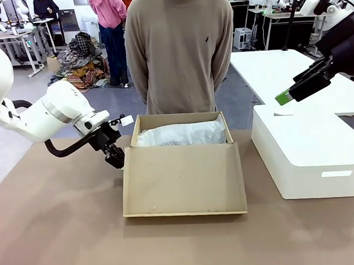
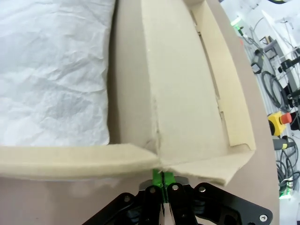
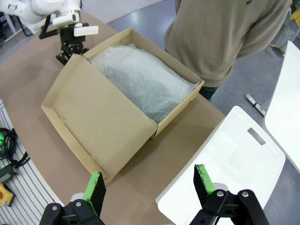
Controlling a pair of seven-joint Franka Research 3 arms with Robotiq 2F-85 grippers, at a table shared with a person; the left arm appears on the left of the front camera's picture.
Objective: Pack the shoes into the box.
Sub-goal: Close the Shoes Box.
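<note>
From my remote station I see the box (image 1: 180, 129) in the middle of the table (image 1: 63, 233), directly in front of the person (image 1: 180, 49) who stands at the far side. Its attached lid (image 1: 183, 179) lies open and flat toward the robot's side. White tissue paper (image 1: 182, 134) fills the inside and covers whatever lies under it, so I cannot tell if the shoes are there.

The left gripper (image 1: 115, 157) is at the left corner where the lid meets the box. In the left wrist view its green pads (image 2: 161, 178) are pressed together just under a cardboard flap; I cannot make out if some cardboard is pinched between them, because the flap hides the tips.

The right gripper (image 3: 152, 185) hangs high above the table, its fingers wide apart and holding nothing. In the front view I see only one of its green tips, above the white box (image 1: 309, 155) at the right; the arm behind the gripper is cut off at the picture edge.
</note>
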